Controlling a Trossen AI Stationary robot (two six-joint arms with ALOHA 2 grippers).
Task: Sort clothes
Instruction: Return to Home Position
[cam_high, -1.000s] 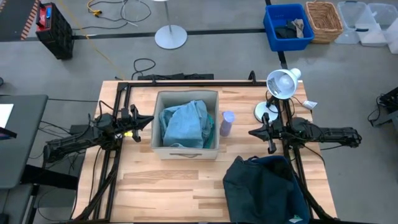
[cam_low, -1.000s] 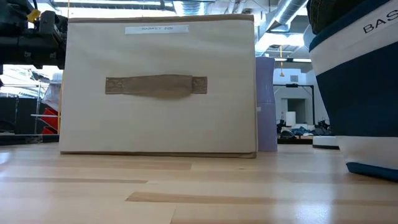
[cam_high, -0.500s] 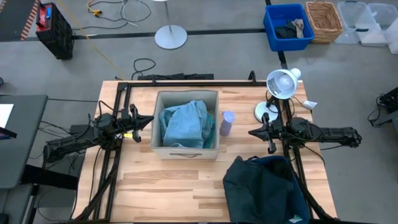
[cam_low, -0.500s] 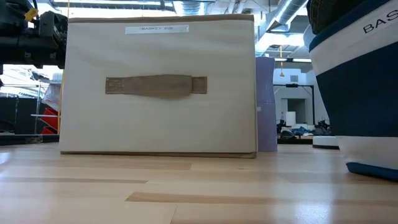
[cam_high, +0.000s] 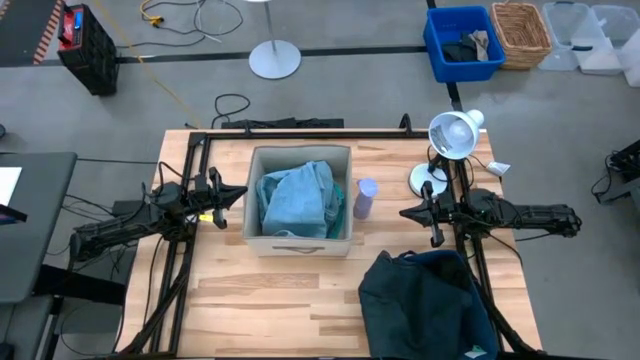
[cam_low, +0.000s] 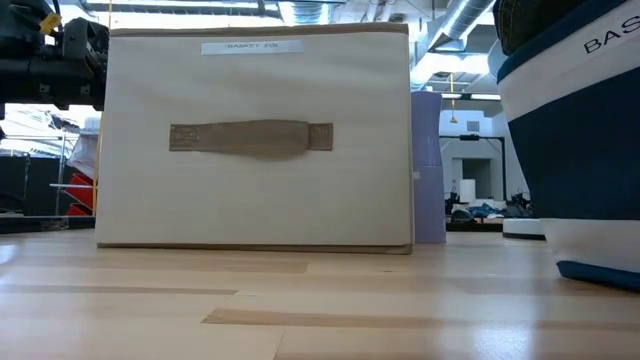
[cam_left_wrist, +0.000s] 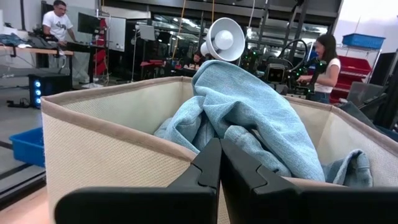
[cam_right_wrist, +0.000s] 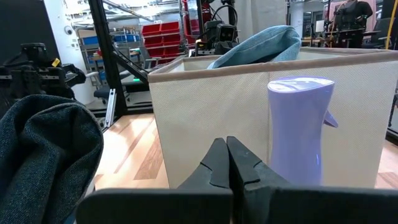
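A pale blue garment (cam_high: 297, 198) lies heaped inside the beige fabric box (cam_high: 257, 235) at the table's middle, its top rising above the box rim (cam_left_wrist: 242, 106). A dark blue denim garment (cam_high: 415, 295) lies on top of the navy soft-sided bin (cam_high: 470, 335) at the near right, and shows in the right wrist view (cam_right_wrist: 43, 149). My left gripper (cam_high: 238, 194) is shut and points level at the box from the table's left, a little apart from it (cam_left_wrist: 220, 142). My right gripper (cam_high: 405, 212) is shut, level, to the right of the box (cam_right_wrist: 226, 142).
A lilac spray bottle (cam_high: 365, 198) stands upright just right of the box, between it and my right gripper (cam_right_wrist: 298, 130). A white desk lamp (cam_high: 452, 135) stands at the far right. Bare tabletop (cam_high: 270, 300) lies near the front, left of the bin. People show in the room behind.
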